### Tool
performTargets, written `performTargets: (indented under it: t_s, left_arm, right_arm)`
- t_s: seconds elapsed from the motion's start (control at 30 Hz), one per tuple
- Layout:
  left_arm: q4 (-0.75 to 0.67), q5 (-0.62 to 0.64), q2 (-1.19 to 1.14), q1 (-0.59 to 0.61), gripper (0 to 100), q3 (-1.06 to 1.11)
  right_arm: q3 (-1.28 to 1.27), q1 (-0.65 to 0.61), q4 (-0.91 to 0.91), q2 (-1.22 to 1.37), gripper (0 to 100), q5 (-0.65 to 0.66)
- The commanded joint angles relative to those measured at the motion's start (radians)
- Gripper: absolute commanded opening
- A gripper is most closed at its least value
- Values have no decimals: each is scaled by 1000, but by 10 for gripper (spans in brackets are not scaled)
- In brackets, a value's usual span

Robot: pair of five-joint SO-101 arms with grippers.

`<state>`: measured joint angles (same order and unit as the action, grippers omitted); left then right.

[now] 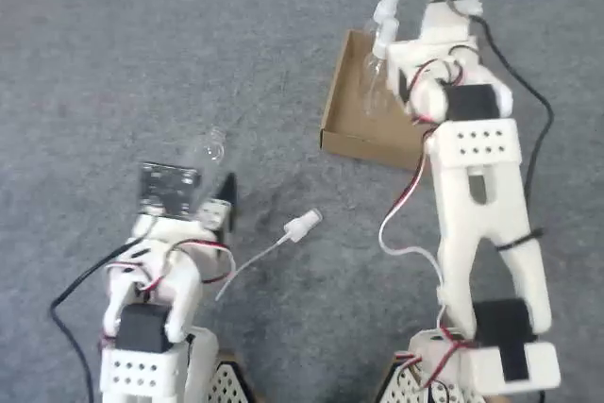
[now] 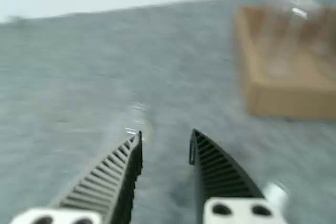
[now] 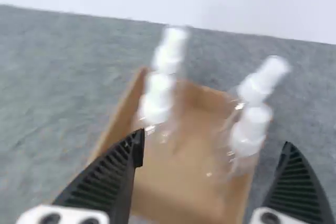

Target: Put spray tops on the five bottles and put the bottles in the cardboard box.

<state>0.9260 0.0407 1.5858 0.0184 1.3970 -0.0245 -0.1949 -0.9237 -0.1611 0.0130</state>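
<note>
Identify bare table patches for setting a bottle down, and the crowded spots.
Free: the grey table left of the cardboard box, beyond the loose bottle. Crowded: inside the box and around the spray top.

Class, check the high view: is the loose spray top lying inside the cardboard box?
No, the spray top lies on the grey mat, well apart from the cardboard box.

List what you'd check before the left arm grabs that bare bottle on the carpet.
1. The left gripper is open: ok.
2. The bare bottle sits just ahead of it: ok.
3. That bottle's pose, upright or tipped: cannot tell.
4. The loose spray top lies free on the carpet: ok.
5. The right gripper is open and empty over the cardboard box: ok.
6. Count of capped bottles in the box: four.
</note>
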Motion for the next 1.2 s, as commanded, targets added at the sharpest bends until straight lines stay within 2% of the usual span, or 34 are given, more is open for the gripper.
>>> performTargets:
  t_s: [0.0,0.1,0.27,0.4,0.53,0.7,0.9,1.03,1.17]
  left_arm:
    - [58,-14,2,180,98,-189]
    - [123,-69,-98,232,98,-323]
    - [255,-150,-440,362,111,-648]
    - [319,-242,-655,494,171,-865]
    - [322,-327,-789,623,196,-952]
    - [275,-433,-879,760,197,-935]
    - [26,-532,-898,907,197,-719]
    - [-101,-557,-898,944,197,-553]
    - [-124,-583,-891,944,197,-470]
  right_arm:
    - [61,-119,-119,-104,325,-14]
    - [61,-254,-189,-107,325,-26]
    - [31,-430,-199,-73,325,-132]
    - [-12,-522,-133,-21,325,-169]
    - [-51,-590,-16,59,325,-270]
    - [-51,-657,154,188,325,-431]
    - [-51,-727,338,302,325,-657]
    - [-51,-734,433,372,325,-753]
    - [-51,-731,521,441,325,-793]
